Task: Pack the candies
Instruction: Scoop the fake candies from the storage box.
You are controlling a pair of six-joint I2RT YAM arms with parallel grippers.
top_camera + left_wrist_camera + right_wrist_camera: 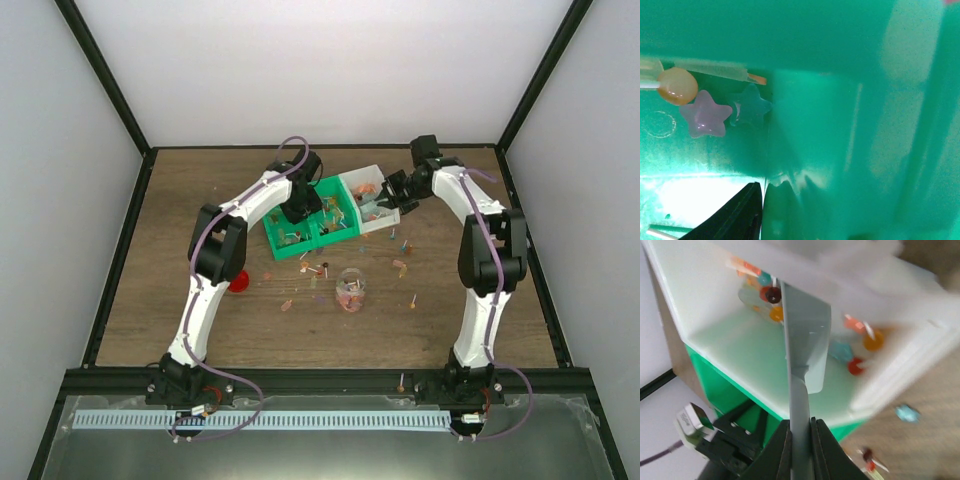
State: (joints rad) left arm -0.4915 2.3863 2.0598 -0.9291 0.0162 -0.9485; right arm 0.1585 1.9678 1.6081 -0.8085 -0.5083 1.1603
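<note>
The candies lie in four places: loose on the table (400,266), in the green bin's compartments (292,236), in the white bin (873,340) and in the clear jar. The left wrist view shows an orange lollipop (677,86) and two star sweets (704,116) on the green floor. My left gripper (298,210) is down in the green bin (345,232), one black finger (735,215) flush against a green wall (840,150); the other finger is hidden. My right gripper (800,437) is shut on the handle of the pale scoop (807,340), whose head hangs over the white bin (730,340).
A small clear jar (350,290) with some candies inside stands on the wooden table in front of the bins. A round red lid (238,282) lies by the left arm. The white bin (372,222) adjoins the green bin's right end. Black frame rails edge the table.
</note>
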